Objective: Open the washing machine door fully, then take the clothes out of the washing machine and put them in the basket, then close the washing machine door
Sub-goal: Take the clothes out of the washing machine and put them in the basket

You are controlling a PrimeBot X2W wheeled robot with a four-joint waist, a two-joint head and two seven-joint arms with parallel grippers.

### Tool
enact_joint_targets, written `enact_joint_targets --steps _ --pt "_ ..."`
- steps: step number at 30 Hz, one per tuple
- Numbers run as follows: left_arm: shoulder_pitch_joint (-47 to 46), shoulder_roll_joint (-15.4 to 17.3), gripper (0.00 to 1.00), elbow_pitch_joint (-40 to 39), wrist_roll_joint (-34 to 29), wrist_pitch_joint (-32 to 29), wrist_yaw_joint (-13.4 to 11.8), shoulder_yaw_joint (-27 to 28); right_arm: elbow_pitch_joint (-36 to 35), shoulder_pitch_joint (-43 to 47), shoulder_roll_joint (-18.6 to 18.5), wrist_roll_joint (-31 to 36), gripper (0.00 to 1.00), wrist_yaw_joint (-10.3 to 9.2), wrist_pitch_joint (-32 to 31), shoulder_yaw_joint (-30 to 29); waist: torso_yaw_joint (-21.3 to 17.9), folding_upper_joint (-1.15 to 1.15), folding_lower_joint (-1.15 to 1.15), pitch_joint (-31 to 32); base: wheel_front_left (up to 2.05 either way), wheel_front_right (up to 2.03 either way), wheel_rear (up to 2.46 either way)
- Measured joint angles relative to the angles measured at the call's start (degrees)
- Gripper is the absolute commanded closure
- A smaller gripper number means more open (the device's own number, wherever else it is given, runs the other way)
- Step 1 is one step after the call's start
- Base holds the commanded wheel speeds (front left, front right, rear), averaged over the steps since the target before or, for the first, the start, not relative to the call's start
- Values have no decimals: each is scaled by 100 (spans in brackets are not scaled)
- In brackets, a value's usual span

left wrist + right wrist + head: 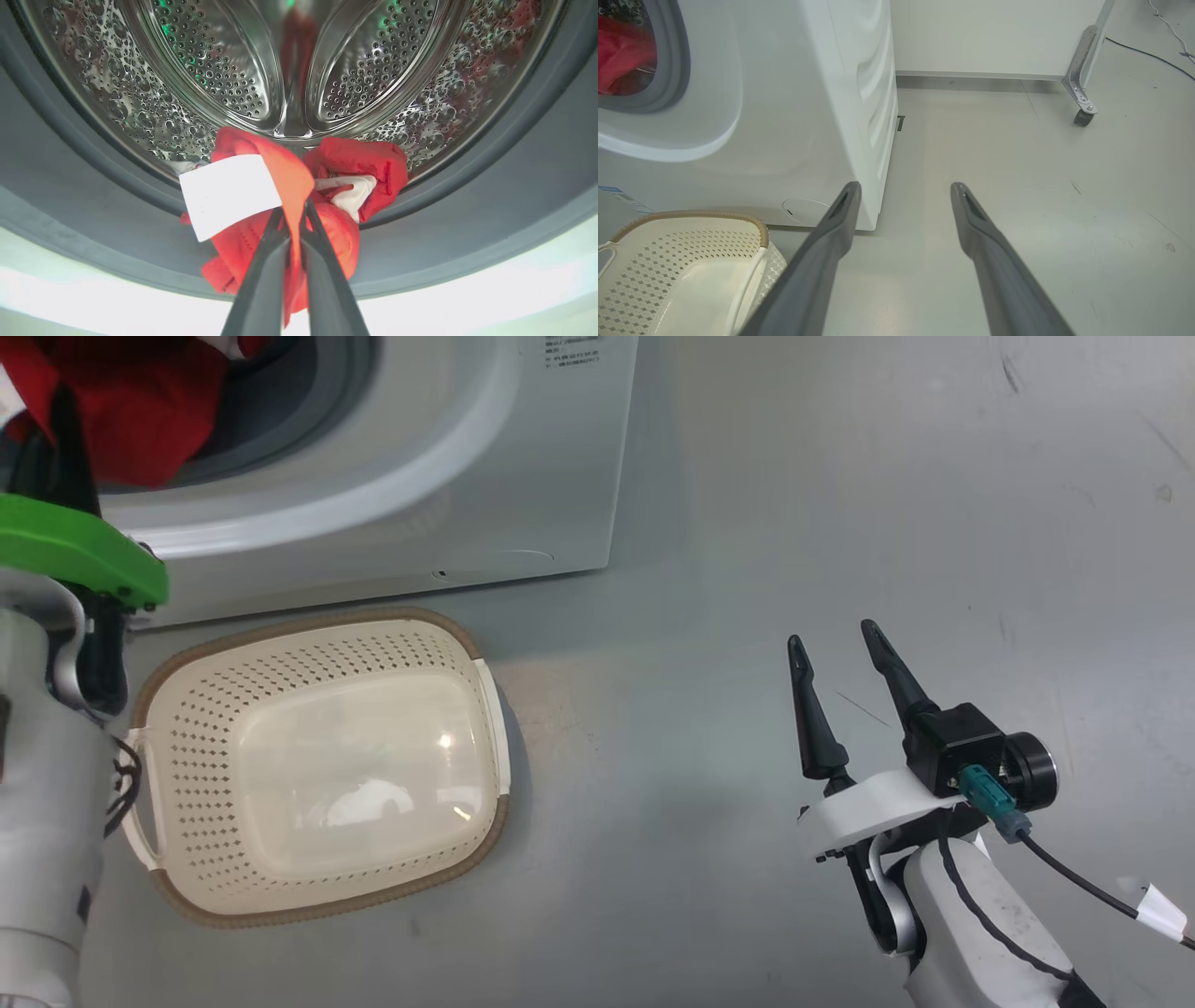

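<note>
Firmly, the left gripper is clamping the bright red, white-trimmed fabric garment; drawing it slowly over the grey rubber ring should avoid snagging. The right gripper is idling, jaws apart.

I see the washing machine, a white box with its round mouth open, a grey rubber ring framing the perforated steel drum. The clothes, bright red with white patches, sit bunched at the drum's front lip and spill over the ring. One red fold is pinched between the closed fingers of my left gripper. The basket, cream with perforated sides and a brown rim, stands upright and empty on the floor, just before the machine's front bottom edge.
</note>
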State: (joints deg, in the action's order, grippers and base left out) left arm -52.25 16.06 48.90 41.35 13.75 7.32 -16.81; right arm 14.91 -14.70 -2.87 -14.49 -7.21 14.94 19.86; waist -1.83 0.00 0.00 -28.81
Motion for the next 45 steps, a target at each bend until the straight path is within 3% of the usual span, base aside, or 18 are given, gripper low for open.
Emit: enact_joint_targets --steps 10,24,45 --pt "736 -199 100 32 0 51 0 -252 263 255 -1 -1 0 0 0 -147 279 0 0 574 0 0 0" --pt "1813 -210 100 -285 -56 52 0 -349 357 527 1 -88 0 0 0 -42 534 0 0 1279 0 0 0" --pt "3176 -356 100 -717 -179 52 0 -554 304 583 1 -213 0 0 0 -76 528 0 0 1301 0 0 0"
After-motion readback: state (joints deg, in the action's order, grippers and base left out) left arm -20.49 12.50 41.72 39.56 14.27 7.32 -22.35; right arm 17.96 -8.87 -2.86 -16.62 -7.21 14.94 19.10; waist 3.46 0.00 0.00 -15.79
